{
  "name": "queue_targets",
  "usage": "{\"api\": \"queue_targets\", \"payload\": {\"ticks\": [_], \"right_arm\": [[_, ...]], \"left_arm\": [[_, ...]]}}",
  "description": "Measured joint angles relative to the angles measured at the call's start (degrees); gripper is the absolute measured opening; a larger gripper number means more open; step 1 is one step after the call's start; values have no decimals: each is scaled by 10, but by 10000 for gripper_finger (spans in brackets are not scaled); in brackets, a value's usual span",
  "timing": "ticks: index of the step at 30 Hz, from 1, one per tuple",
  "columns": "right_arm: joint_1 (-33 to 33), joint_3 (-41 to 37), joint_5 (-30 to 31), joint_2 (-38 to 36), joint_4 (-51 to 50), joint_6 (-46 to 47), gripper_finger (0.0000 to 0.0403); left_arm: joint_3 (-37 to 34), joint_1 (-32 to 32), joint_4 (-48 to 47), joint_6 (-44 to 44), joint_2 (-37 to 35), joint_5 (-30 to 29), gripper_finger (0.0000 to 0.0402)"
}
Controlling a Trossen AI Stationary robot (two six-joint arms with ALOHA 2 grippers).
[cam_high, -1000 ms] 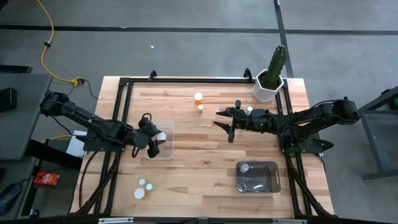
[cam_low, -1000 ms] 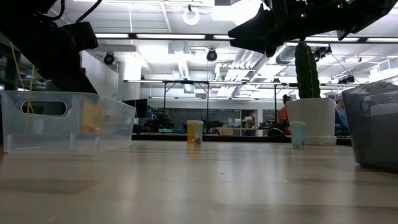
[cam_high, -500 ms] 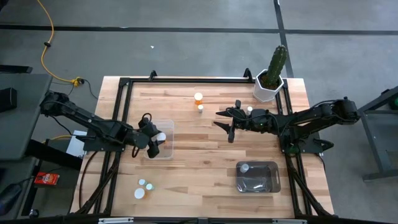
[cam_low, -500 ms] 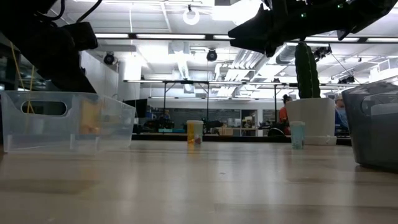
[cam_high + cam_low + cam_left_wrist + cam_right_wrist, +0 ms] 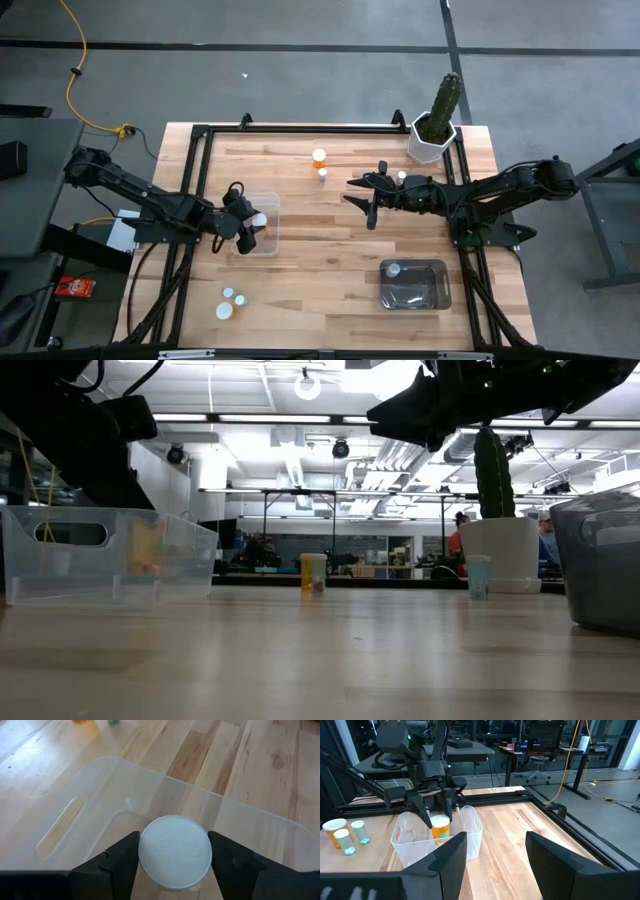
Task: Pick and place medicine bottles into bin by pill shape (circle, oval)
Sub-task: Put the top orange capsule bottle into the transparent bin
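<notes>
Orange medicine bottle (image 5: 440, 827) with white cap (image 5: 175, 851) pinched between left gripper (image 5: 252, 228) fingers (image 5: 122, 860), hanging inside clear bin (image 5: 262, 224); right gripper (image 5: 368, 203) well apart over bare table (image 5: 320, 250), fingers parted, empty; two bottles (image 5: 319, 163) beyond it, three bottles (image 5: 230, 301) near table front, dark bin (image 5: 413, 284) holding one

A grey concrete floor (image 5: 300, 80) surrounds the wooden table (image 5: 330, 260), crossed by dark lines at twelve o'clock. A yellow cable (image 5: 75, 60) trails at ten o'clock. Behind, ceiling lights (image 5: 310, 385) glare over desks (image 5: 470, 750) and an office chair (image 5: 538, 770).
</notes>
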Motion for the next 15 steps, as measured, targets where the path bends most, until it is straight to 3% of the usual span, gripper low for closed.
{"api": "queue_targets", "payload": {"ticks": [6, 15], "right_arm": [[0, 0, 0, 0, 0, -1, 197], [0, 0, 0, 0, 0, 0, 197]], "left_arm": [[0, 0, 1, 0, 0, 0, 185], [0, 0, 1, 1, 0, 0, 187]]}}
